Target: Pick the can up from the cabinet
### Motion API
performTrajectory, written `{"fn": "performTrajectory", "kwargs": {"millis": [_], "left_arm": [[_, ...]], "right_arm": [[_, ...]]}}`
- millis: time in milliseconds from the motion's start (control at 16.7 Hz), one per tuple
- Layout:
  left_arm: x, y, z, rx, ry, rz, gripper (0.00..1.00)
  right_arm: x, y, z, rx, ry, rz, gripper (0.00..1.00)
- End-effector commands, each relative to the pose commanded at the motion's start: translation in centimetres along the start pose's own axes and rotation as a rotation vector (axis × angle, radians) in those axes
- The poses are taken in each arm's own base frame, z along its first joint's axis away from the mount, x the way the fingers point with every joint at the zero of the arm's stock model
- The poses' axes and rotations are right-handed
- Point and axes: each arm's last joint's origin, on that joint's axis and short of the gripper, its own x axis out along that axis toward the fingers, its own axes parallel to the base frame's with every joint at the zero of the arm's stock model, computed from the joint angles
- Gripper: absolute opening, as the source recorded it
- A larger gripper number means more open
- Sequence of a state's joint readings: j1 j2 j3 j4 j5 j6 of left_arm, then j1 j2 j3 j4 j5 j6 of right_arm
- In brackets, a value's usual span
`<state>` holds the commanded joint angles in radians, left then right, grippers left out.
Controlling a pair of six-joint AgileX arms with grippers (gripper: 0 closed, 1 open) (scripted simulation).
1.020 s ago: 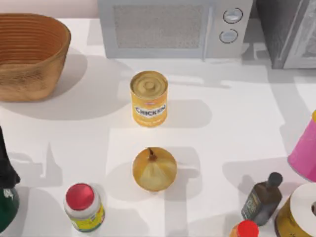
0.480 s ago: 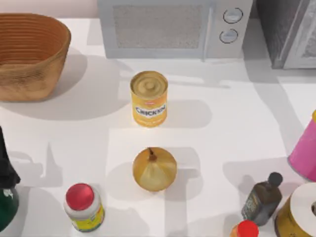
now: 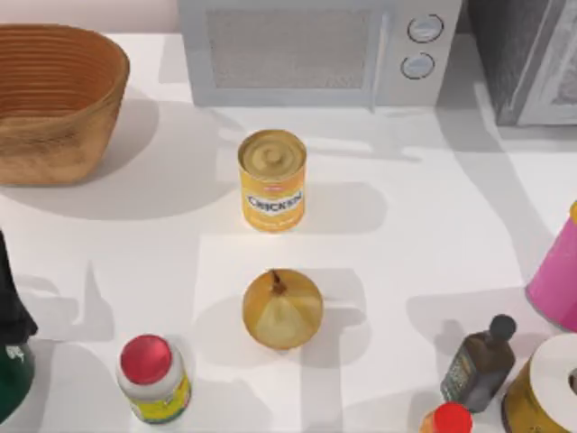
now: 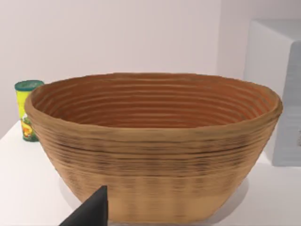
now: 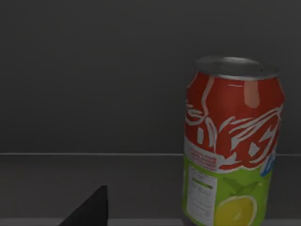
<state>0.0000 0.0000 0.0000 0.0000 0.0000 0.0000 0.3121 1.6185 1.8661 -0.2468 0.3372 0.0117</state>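
**Can untouched, reach not begun**

The chicken can stands upright mid-cabinet, between the microwave and the onion. I cannot tell how my jaws stand. Next, I judge, one gripper must come above the can, spread wide.

A matte black, pointed wedge of the fingers shows at each wrist.
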Motion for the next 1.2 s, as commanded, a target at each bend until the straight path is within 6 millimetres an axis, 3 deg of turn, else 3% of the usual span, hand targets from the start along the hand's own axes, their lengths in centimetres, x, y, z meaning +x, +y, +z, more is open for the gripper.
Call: {"fn": "performTrajectory", "kwargs": {"millis": [540, 840, 1200], "left_arm": [[0.0, 0.0, 0.0, 0.0, 0.0, 0.0, 1.0], [0.0, 0.0, 0.0, 0.0, 0.0, 0.0, 1.0], [0.0, 0.0, 0.0, 0.0, 0.0, 0.0, 1.0]], "right_arm": [[5.2, 0.1, 0.1, 0.001, -0.004, 0.001, 1.0], [5.7, 0.1, 0.1, 0.001, -0.004, 0.001, 1.0], [5.7, 0.1, 0.1, 0.001, -0.004, 0.001, 0.55]]}}
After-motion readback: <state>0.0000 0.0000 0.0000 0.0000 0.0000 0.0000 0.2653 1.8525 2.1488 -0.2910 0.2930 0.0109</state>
